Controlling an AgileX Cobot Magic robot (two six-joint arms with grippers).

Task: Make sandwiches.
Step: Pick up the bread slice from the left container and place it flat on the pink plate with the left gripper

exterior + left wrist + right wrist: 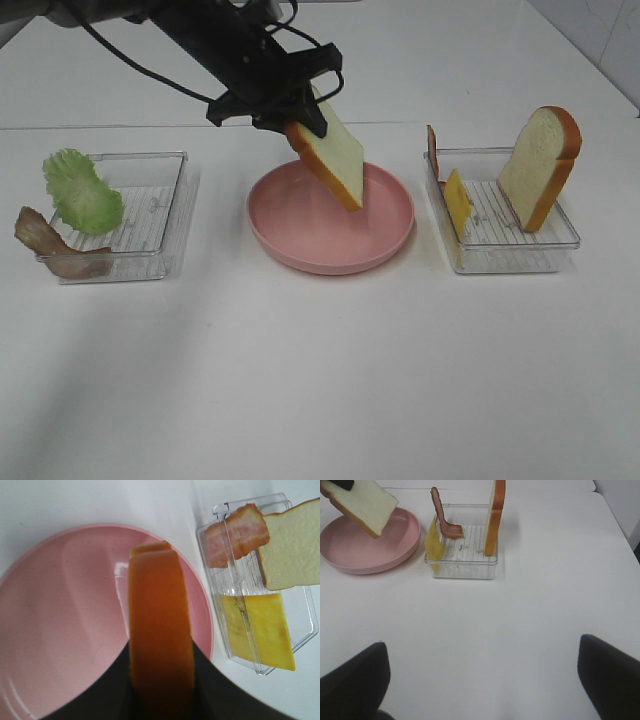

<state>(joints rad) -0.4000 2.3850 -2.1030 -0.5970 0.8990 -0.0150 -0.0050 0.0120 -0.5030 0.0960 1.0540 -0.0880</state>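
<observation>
The left claw [303, 122] grips a white, orange-crusted bread slice [340, 165] slanting down rightward over a round pink plate [300, 250]. The right claw [482, 680] gapes wide.

Left arm [195, 35] reaching in from far left, left gripper [300, 116] clamping a bread slice [338, 160] mid-scene, right gripper [482, 672] hovering near right, jaws gaping wide.

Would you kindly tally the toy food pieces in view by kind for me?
White bread slices with orange-brown crust: 2
Ruffled green lettuce leaf: 1
Brown bacon strips: 2
Yellow cheese square: 1
Total: 6
</observation>
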